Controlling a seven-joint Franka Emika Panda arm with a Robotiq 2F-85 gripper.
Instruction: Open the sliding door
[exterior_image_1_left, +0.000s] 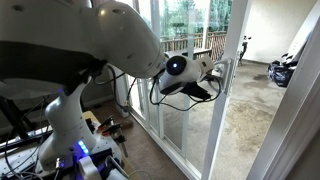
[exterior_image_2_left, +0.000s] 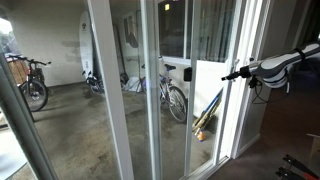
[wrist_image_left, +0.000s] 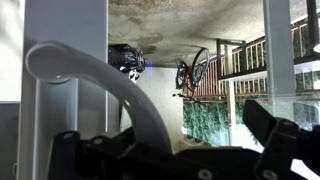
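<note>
The sliding door (exterior_image_1_left: 226, 110) is a tall glass panel in a white frame; it also shows in an exterior view (exterior_image_2_left: 238, 115). Its white loop handle (wrist_image_left: 100, 82) curves across the wrist view, which stands upside down. My gripper (exterior_image_1_left: 216, 70) is at handle height against the door's upright, and it also shows in an exterior view (exterior_image_2_left: 230, 75). In the wrist view my gripper (wrist_image_left: 170, 140) is open, its black fingers wide apart. The handle loop runs between them, close to one finger.
Fixed glass panels (exterior_image_2_left: 120, 90) stand beside the door. Outside on the concrete are bicycles (exterior_image_2_left: 172, 97) and a black bundle. Cables and electronics (exterior_image_1_left: 100, 135) sit at my base.
</note>
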